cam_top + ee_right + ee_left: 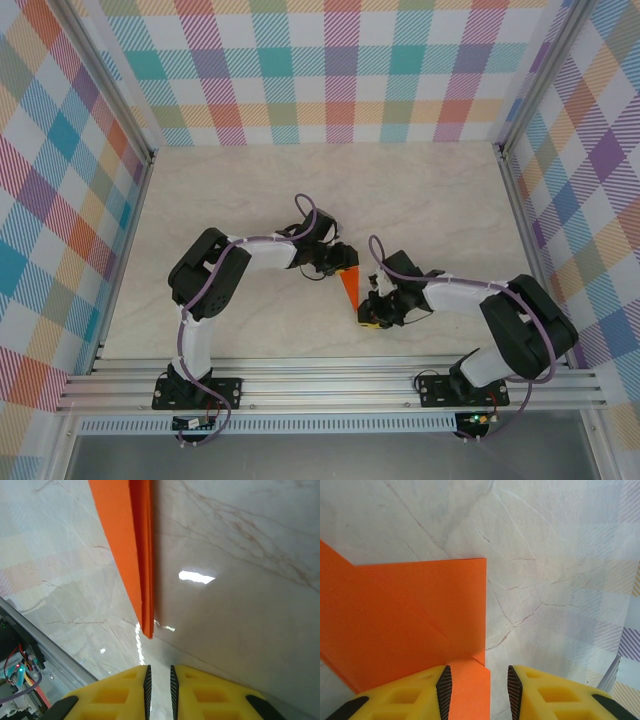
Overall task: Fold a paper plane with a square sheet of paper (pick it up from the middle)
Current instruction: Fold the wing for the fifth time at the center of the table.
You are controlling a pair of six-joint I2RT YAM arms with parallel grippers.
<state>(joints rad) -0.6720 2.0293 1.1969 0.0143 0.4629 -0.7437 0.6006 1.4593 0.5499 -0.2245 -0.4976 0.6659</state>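
The desk (430,200) is a pale, glossy, marble-patterned slab with thin grey-brown veins. Walls (340,70) of pastel plaid enclose it on three sides, and ribbed aluminium rails (330,385) run along the near edge.

From above, the paper plane (350,288) is a slim orange triangle lying near the middle of the desk between the two arms, its tip pointing towards the rails.

The left wrist camera shows the paper's (410,620) flat matte layers, a diagonal crease and square corners. The left end effector (479,680) is released, its yellow fingers (420,695) apart with a paper flap lying partly in the gap, unpinched.

The right wrist camera shows the stacked folded edges (127,545) narrowing to a sharp tip. The right end effector (159,675) sits just short of that tip, all but clenched and holding nothing.
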